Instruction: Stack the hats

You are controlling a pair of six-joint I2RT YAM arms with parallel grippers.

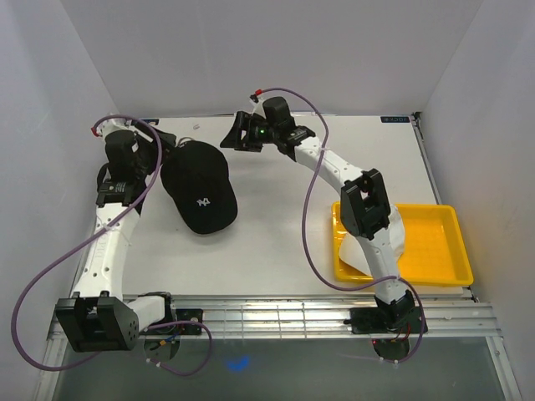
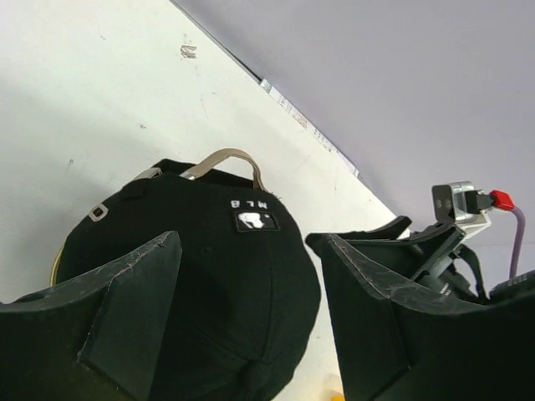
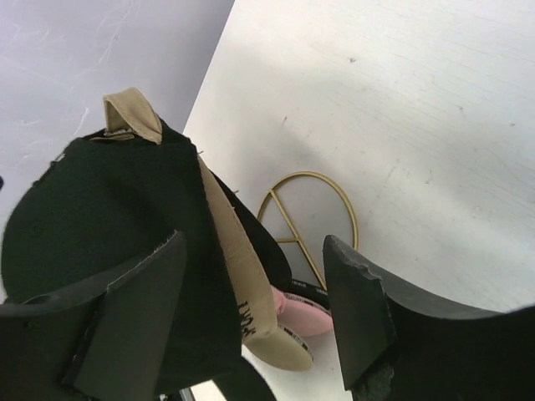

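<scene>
The black hat (image 1: 201,190) with a white logo sits on top of a pile at the back left. In the left wrist view I see its rear (image 2: 209,267) and the tan hat's strap (image 2: 227,157) behind it. In the right wrist view the black hat (image 3: 100,225) covers the tan hat (image 3: 251,292), with a pink brim (image 3: 308,316) underneath. My left gripper (image 1: 165,149) (image 2: 247,242) is open just behind the pile. My right gripper (image 1: 236,135) (image 3: 255,242) is open beside the pile's far right. A white hat (image 1: 345,245) lies in the tray, mostly hidden by my right arm.
A gold wire stand (image 3: 313,215) rests on the table under the pile. A yellow plastic tray (image 1: 435,251) sits at the right near the table's front edge. White walls close in the back and both sides.
</scene>
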